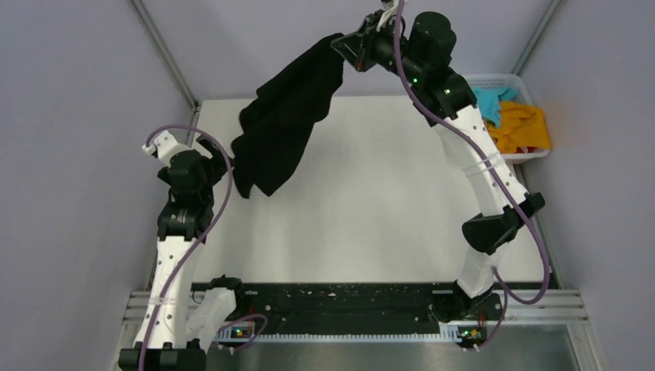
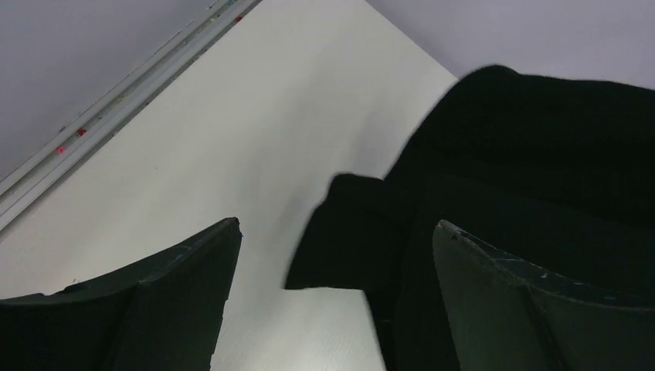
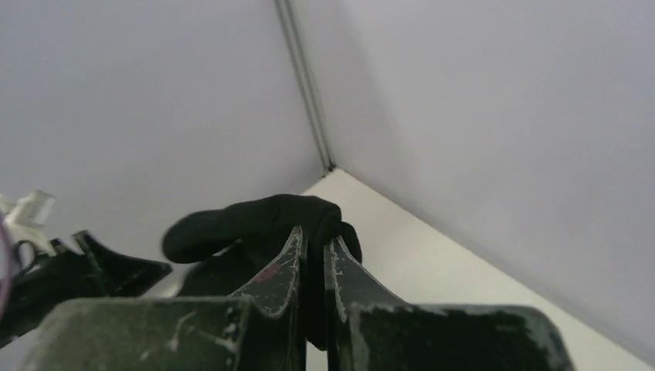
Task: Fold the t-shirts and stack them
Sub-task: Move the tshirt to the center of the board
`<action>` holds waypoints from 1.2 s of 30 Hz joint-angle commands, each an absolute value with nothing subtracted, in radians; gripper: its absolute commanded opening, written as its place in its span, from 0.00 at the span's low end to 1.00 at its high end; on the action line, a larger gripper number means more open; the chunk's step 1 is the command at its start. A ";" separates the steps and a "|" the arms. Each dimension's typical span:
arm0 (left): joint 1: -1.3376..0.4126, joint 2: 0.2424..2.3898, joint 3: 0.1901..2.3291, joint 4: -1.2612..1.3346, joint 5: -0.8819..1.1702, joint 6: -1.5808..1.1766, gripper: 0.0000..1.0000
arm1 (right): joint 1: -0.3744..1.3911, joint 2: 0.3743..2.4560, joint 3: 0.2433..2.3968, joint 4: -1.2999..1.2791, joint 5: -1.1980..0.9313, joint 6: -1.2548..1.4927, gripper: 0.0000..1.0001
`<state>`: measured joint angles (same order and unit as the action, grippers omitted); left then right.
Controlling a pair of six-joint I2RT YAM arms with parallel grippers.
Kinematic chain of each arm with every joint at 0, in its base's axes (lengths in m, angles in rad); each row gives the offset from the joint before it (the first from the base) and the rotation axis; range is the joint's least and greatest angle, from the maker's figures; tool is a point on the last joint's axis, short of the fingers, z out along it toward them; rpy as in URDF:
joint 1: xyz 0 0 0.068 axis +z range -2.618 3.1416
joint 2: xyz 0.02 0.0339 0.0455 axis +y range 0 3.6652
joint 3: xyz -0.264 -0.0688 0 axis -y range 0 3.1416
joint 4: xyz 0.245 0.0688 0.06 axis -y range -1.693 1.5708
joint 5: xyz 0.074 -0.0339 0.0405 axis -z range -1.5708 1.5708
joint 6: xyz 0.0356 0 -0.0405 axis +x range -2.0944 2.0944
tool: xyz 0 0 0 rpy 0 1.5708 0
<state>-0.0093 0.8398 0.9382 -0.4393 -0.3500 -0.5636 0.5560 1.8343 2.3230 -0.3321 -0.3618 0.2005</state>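
Black t-shirt [image 1: 282, 127] hanging from my right gripper [image 3: 315, 236]

I am holding the black t-shirt up over the far left part of the table [image 1: 386, 201], the right gripper's fingers pinching tight on a fold at its top. My left gripper [image 2: 336, 226] is hovering just beside the lower end of the cloth, fingers spread apart and gripping nothing. The turquoise t-shirt [image 1: 488, 102] and orange-yellow t-shirt [image 1: 524, 127] are lying crumpled in the white basket [image 1: 534, 86] at the far right.

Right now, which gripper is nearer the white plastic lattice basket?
Right. The right gripper is raised left of the basket; the left gripper sits far across the table.
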 commanded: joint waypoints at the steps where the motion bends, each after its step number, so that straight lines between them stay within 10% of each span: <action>1: -0.006 0.809 0.929 -0.473 -0.411 -0.604 0.99 | 0.528 1.695 2.069 -0.296 -0.126 0.231 0.00; 4: -0.006 0.809 0.921 -0.516 -0.430 -0.627 0.99 | 0.500 1.560 1.685 -0.243 -0.014 0.267 0.06; 9: -0.006 0.844 0.893 -0.557 -0.421 -0.655 0.99 | 0.364 1.444 1.266 -0.259 0.134 0.360 0.72; 12: -0.006 0.899 0.878 -0.572 -0.382 -0.677 0.99 | 0.333 1.396 1.190 -0.292 0.278 0.362 0.96; 24: 0.013 1.287 0.941 -0.430 -0.252 -0.639 0.99 | 0.372 1.377 1.056 -0.152 0.011 0.176 0.99; 36: 0.005 1.882 1.492 -0.464 0.156 -0.376 0.96 | 0.497 1.525 1.069 -0.227 0.093 0.189 0.99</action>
<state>0.0151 1.7596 1.3380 -0.4385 0.0093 -0.4923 0.4965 1.5368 1.0985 -0.2279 0.0761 0.1467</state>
